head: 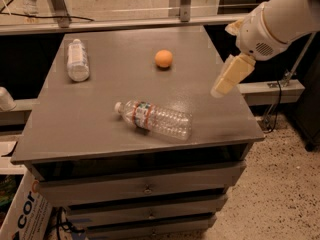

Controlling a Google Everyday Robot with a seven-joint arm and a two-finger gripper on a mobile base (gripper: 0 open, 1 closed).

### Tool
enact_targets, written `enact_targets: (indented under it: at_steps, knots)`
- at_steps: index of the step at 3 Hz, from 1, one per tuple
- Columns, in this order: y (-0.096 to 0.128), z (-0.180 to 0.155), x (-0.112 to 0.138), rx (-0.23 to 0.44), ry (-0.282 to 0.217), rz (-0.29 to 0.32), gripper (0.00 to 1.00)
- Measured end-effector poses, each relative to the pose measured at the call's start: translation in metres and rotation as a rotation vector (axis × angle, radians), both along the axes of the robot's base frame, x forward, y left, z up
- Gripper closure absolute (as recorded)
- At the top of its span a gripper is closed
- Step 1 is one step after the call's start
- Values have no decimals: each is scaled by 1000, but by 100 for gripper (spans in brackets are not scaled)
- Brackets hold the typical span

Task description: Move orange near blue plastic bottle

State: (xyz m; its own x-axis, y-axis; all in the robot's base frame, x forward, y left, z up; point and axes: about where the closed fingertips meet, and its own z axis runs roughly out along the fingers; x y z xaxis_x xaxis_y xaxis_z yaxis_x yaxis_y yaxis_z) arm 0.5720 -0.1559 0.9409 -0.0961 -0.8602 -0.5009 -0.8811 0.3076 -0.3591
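Hand [226, 80] is hovering over the tabletop [100, 91] at its right side. It is spread wide open. The orange [163, 58] is lying untouched, well apart from the blue plastic bottle [77, 60] at far left, so the moving is not yet beginning.

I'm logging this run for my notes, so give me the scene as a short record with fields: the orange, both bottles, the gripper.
surface: grey table
orange: far half of the tabletop, right of centre, nothing touching it
blue plastic bottle: lying at the far left, well apart from the orange
clear bottle: on its side near the front edge, cap end to the left
gripper: in the air over the table's right edge, right of the orange, touching nothing
task status: orange not yet moved near the blue plastic bottle
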Motion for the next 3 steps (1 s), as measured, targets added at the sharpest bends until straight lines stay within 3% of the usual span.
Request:
enact_targets:
  at_steps: [1,2,3]
  knots:
    - [18,-3,26,104,12,8,0]
    - [18,-3,26,104,12,8,0]
    - [32,-9,31,135,-12,34,0]
